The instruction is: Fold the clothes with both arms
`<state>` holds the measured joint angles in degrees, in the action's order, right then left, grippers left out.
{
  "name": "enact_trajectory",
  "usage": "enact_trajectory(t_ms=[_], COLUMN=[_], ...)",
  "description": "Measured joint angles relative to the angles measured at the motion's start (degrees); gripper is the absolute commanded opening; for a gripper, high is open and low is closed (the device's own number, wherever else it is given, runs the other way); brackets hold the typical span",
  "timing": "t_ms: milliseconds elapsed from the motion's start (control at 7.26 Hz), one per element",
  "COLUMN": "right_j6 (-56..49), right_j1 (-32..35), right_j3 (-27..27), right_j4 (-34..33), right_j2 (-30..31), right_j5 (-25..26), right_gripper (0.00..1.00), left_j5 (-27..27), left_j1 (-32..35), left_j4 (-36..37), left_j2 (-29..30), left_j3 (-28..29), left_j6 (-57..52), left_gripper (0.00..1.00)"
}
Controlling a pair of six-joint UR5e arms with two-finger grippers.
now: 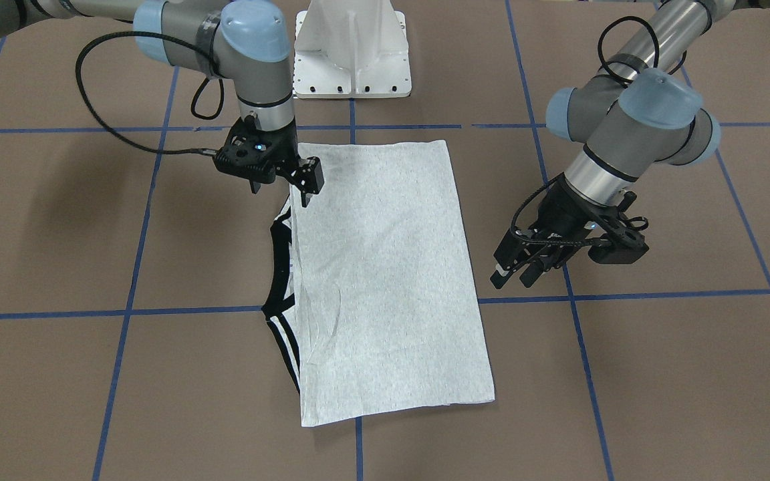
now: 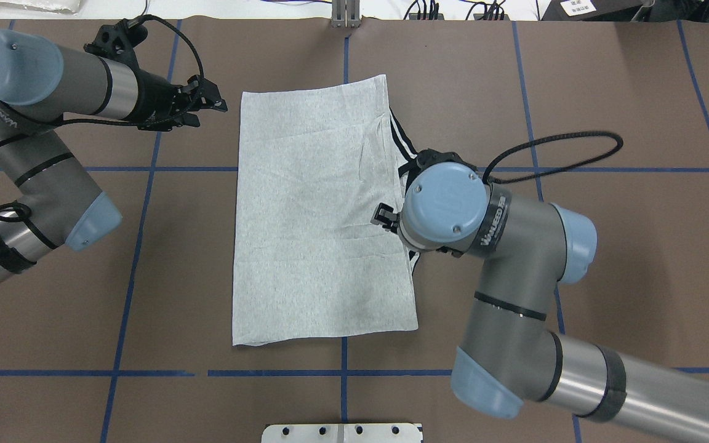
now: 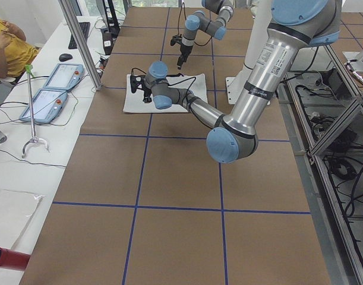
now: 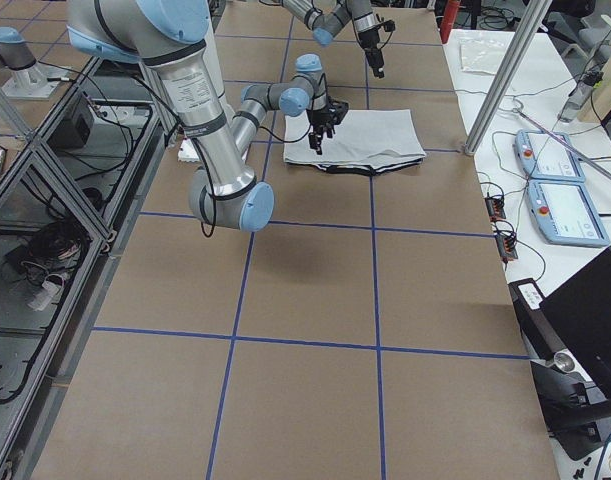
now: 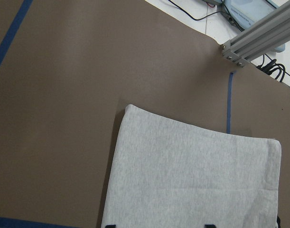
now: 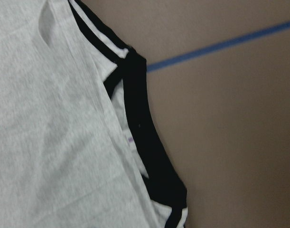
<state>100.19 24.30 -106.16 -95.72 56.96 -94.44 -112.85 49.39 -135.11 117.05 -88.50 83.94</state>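
The light grey T-shirt [image 1: 385, 267] lies folded into a long rectangle in the middle of the brown table [image 2: 607, 258]. Its black collar trim [image 1: 281, 267] and striped shoulder edge stick out from under one long side. My right gripper [image 1: 280, 194] hovers open over that collar side near the robot's end, holding nothing; the right wrist view shows the shirt [image 6: 50, 133] and the collar trim [image 6: 145, 142] close below. My left gripper [image 1: 512, 279] is open and empty, off the opposite long edge and clear of the cloth. The left wrist view looks down on the shirt [image 5: 192, 180].
The white pedestal base [image 1: 351, 53] stands at the robot's side of the table. Blue tape lines [image 1: 131, 310] grid the surface. Beyond the far edge are an aluminium post [image 5: 258, 38], control pendants [image 3: 50, 98] and a seated person [image 3: 6, 47].
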Motion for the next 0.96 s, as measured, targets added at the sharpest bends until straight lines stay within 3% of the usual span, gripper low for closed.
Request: enact_trajectory(t_ms=[413,964], right_j6=[28.7,36.9], right_j1=[-6.9,-11.3], right_j3=[-1.7,-1.3], right_j4=[1.1,3.2], right_j2=[1.2,2.4], right_j5=[2.4,3.4], right_gripper=[0.98,0.97], left_j5=[0.0,0.2], left_j1=[0.0,0.0], left_j4=[-0.1,-0.1], left_j2=[-0.7,-1.2], left_j3=[-0.4,-0.8], left_j6=[0.0,0.1], left_gripper=[0.69,0.69])
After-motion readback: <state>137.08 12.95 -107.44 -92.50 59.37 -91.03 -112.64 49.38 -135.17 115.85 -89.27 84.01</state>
